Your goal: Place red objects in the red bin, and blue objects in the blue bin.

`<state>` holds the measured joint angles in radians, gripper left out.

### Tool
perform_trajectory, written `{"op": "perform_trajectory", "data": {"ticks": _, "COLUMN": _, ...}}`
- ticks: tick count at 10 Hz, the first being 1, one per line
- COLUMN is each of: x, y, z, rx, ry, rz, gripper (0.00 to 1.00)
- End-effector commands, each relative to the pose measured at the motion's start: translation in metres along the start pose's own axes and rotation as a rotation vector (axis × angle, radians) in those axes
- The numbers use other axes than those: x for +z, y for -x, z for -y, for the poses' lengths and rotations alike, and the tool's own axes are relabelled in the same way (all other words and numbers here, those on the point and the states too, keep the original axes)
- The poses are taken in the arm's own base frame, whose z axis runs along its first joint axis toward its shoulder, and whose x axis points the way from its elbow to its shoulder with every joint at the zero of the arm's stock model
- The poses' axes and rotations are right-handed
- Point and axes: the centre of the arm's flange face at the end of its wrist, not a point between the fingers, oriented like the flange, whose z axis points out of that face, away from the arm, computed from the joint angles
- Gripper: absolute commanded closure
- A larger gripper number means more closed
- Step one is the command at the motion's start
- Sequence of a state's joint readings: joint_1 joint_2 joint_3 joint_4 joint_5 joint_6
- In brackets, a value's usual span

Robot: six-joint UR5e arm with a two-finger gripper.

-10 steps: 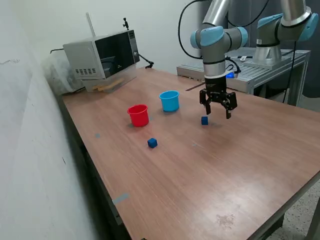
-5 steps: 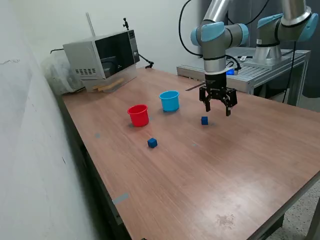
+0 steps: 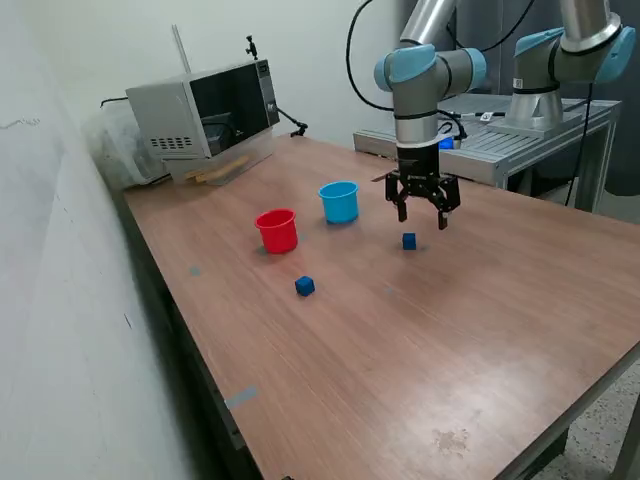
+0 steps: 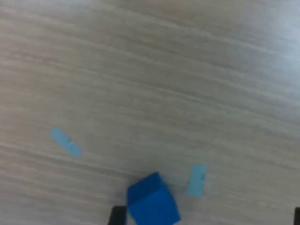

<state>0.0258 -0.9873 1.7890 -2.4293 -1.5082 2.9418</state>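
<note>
Your black two-finger gripper (image 3: 423,215) hangs open and empty above the small dark blue cube (image 3: 409,241) on the wooden table (image 3: 480,330). If you descend off-centre, a finger may push the cube away.

No legible text, label, brand, number or sign in either view. Microwave (image 3: 205,118) front too small and blurred to read. Pale tape strips (image 4: 66,142) on tabletop (image 3: 420,330) blank.
</note>
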Motion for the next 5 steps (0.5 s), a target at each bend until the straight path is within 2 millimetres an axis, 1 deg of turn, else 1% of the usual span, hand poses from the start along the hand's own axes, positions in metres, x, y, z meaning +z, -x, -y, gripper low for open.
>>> {"op": "perform_trajectory", "data": {"ticks": 1, "x": 0.0035, "y": 0.0177, "z": -0.0053, "rx": -0.002, "ry": 0.001, "rz": 0.003, "gripper": 0.0}}
{"op": "perform_trajectory", "data": {"ticks": 2, "x": 0.0078, "y": 0.0169, "z": -0.0053, "rx": -0.012, "ry": -0.002, "rz": 0.001, "gripper": 0.0}}
{"op": "perform_trajectory", "data": {"ticks": 4, "x": 0.0084, "y": 0.0145, "z": -0.0038, "rx": -0.085, "ry": -0.003, "rz": -0.002, "gripper": 0.0}}
{"op": "perform_trajectory", "data": {"ticks": 5, "x": 0.0091, "y": 0.0115, "z": -0.0031, "rx": -0.092, "ry": -0.005, "rz": -0.002, "gripper": 0.0}}
